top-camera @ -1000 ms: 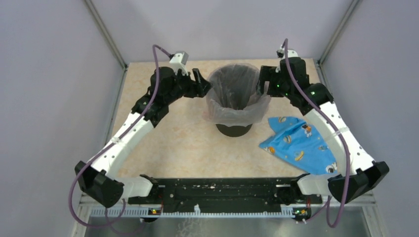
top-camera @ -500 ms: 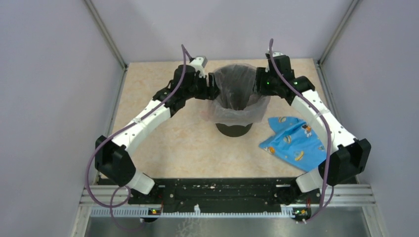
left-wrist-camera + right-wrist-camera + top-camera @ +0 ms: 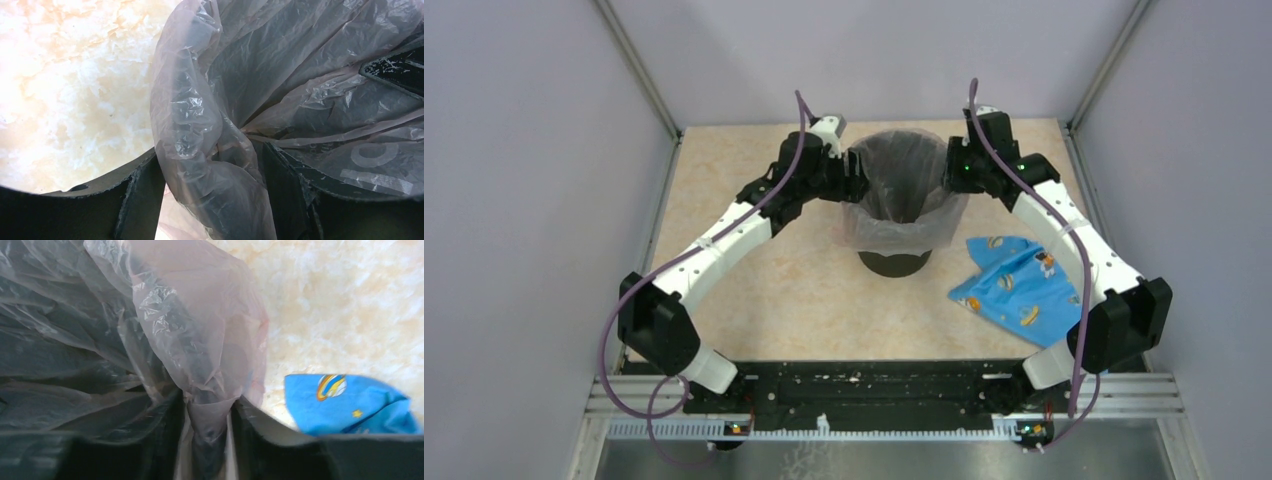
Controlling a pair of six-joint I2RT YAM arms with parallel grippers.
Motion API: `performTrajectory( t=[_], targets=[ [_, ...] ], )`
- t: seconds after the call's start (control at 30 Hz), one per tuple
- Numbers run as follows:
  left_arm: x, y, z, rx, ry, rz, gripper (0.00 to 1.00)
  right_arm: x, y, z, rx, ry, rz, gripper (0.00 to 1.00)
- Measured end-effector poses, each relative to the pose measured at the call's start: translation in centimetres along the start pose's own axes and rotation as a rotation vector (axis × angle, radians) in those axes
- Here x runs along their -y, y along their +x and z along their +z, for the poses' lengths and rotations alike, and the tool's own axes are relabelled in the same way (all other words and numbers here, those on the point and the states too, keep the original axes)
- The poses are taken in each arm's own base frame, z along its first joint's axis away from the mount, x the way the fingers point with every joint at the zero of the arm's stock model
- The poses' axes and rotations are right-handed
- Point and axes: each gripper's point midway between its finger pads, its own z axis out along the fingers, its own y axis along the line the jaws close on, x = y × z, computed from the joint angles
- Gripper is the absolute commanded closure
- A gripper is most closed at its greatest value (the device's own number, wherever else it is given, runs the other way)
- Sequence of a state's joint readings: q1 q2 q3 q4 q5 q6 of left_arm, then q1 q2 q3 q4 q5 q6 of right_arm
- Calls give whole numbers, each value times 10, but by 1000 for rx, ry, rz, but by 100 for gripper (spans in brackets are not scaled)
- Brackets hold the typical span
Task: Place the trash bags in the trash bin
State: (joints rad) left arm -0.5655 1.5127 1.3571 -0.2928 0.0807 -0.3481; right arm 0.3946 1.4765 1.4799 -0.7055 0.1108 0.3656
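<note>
Two jaws astride trash bin point(image 3: 896, 263) rim, trash bag point(image 3: 894, 228) overhanging

A crumpled blue cloth point(image 3: 1024, 295) printed with small cartoon figures lies on the right side of the beige marbled tabletop point(image 3: 794, 290). Plain grey walls point(image 3: 544, 150) enclose it on three sides.
</note>
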Motion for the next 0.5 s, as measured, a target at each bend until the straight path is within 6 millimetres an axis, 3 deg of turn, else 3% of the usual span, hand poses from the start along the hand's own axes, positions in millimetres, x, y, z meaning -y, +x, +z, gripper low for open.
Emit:
performTrajectory(
  t=[0.07, 0.17, 0.23, 0.27, 0.4, 0.5],
  targets=[
    [-1, -1, 0, 3, -7, 4, 23, 0, 0, 0, -2, -1, 1, 35],
    [-3, -2, 0, 7, -19, 10, 21, 0, 1, 0, -3, -2, -4, 20],
    [-5, -3, -1, 7, -28, 12, 20, 0, 1, 0, -6, -2, -6, 14],
    [-5, -3, -1, 6, -30, 13, 19, 0, 2, 0, -8, -2, -4, 5],
    [-4, -11, -6, 24, -35, 19, 13, -1, 2, -4, -7, -8, -5, 1],
    [1, -23, -19, 62, -25, 27, 3, -2, -3, -15, 13, -20, -4, 1]
  ],
)
